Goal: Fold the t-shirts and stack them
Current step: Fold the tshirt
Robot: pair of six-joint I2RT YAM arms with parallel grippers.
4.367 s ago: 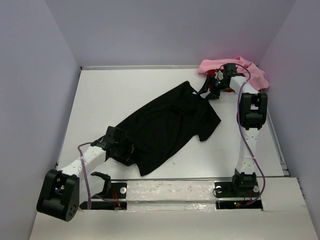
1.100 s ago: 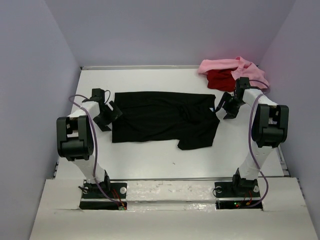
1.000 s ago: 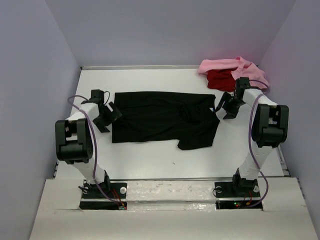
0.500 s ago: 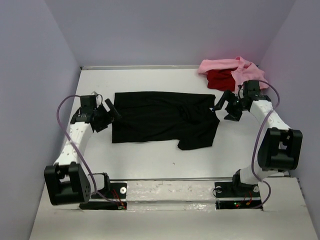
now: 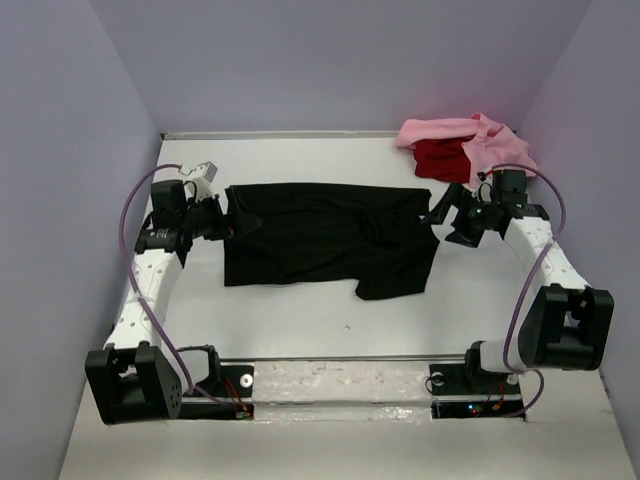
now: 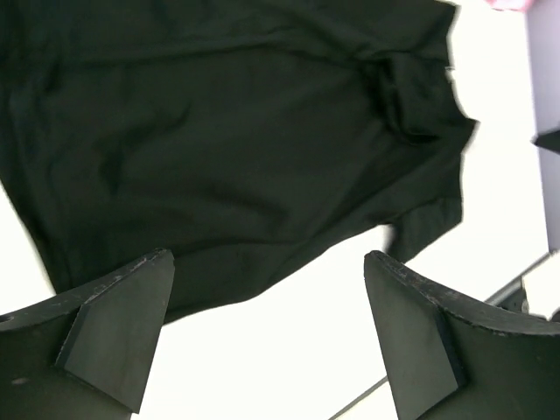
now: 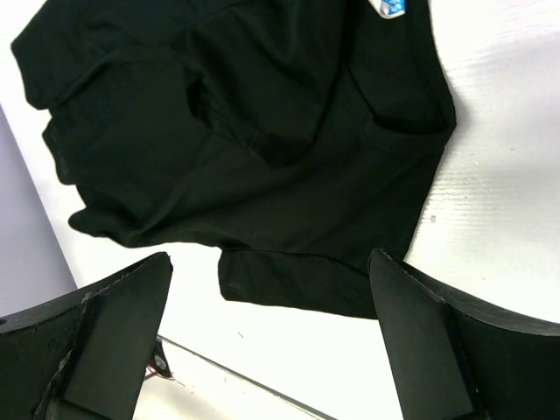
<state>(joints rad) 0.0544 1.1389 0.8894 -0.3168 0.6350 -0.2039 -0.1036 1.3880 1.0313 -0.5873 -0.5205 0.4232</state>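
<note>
Centre frame: black shirt point(image 5: 325, 235) flat on counter point(image 5: 300, 330), long axis left-right. At left end, left tool point(image 5: 222, 217); at right (collar) end, right tool point(image 5: 447, 220); equally near. Both tools spread wide, empty. Upper right: pink shirt point(image 5: 480, 135), red shirt point(image 5: 440, 158) heaped.

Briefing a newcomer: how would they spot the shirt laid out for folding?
Start mid-way across the white table. The plain black cloth t-shirt lies spread out there. Unlike the light pink t-shirt and red t-shirt heaped in the far right corner, it lies alone and bears a small light neck label.
</note>
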